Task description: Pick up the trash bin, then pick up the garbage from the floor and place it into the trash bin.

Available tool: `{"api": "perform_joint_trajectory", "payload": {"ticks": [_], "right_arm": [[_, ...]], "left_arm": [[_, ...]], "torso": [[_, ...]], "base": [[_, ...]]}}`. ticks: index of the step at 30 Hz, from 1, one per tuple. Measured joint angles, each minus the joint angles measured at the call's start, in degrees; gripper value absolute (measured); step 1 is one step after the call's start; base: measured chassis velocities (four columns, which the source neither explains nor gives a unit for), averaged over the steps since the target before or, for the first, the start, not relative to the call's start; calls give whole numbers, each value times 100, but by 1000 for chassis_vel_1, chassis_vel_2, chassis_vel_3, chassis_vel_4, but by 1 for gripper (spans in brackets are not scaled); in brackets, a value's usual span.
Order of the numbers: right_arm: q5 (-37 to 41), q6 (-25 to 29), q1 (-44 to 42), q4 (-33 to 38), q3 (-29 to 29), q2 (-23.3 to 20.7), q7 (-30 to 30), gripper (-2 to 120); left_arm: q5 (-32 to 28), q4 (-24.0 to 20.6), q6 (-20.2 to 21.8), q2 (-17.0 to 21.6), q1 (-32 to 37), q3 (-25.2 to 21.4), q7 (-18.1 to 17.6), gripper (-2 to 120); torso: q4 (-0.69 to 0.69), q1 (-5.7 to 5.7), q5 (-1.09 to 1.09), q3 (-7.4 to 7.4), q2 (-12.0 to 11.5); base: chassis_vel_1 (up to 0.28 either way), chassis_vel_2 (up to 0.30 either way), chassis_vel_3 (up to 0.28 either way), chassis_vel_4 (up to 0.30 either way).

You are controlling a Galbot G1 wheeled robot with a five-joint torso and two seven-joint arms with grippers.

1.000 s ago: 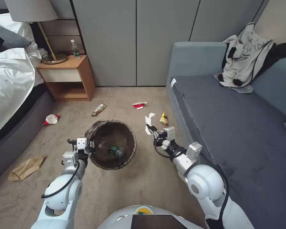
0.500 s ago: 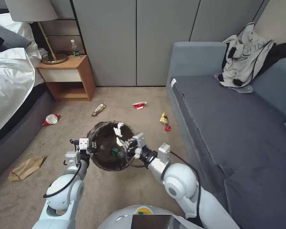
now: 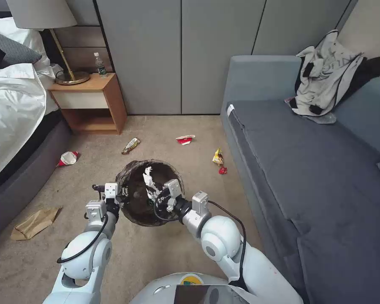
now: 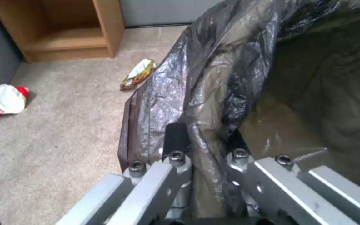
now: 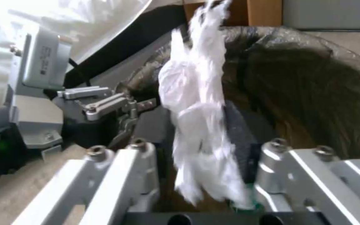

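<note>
Left gripper [image 3: 123,193] jaws clamped on trash bin [image 3: 136,208] rim at 9 o'clock. Right gripper [image 3: 153,195] jaws releasing white tissue [image 3: 147,177] over bin mouth.

I am looking at a wooden nightstand [image 3: 88,101] standing against the grey wardrobe doors [image 3: 181,55], with a brass-stemmed lamp [image 3: 59,42] and a clear bottle [image 3: 99,64] sitting on its top. A bed [image 3: 12,105] with white sheets is lying along my left, a dark pillow [image 3: 10,48] resting at its head. On my right a grey sofa [image 3: 316,160] is stretching toward me, and a grey-white heap of clothes [image 3: 329,76] is lying against its back corner.
</note>
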Motion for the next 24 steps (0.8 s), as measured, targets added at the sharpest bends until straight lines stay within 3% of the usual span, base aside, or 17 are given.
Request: {"api": "perform_joint_trajectory", "payload": {"ticks": [17, 24], "right_arm": [[10, -16, 56, 190, 87, 2, 23, 97], [111, -16, 6, 504, 346, -62, 74, 100]], "left_arm": [[-6, -45, 5, -8, 13, -2, -3, 3], [0, -46, 2, -15, 8, -2, 8, 3]], "torso": [[0, 0, 1, 0, 0], [0, 0, 1, 0, 0]], "base": [[0, 0, 0, 0], [0, 0, 0, 0]]}}
